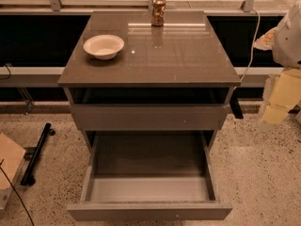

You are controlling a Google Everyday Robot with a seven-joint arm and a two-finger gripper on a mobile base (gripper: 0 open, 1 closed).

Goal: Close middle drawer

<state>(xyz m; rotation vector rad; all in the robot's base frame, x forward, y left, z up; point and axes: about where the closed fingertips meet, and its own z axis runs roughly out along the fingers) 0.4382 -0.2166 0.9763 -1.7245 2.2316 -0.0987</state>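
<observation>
The middle drawer [149, 211] is pulled far out of the grey-brown cabinet [150, 55], towards the bottom of the view. Its flat handle-less front panel is nearest to me and its lighter grey floor [149, 188] is bare. Above it, another drawer [148, 117] with a taller front stands slightly out from under the cabinet top. My gripper [277, 105] hangs at the right edge of the view, on the pale arm [289, 36]. It is to the right of the cabinet, higher than the upper drawer, and touches neither drawer.
A white bowl [104, 46] and a drink can [158, 11] stand on the cabinet top. A black part [235, 109] sticks out at the cabinet's right side. A black bar [36, 153] and a cardboard piece [8, 160] lie on the speckled floor at left.
</observation>
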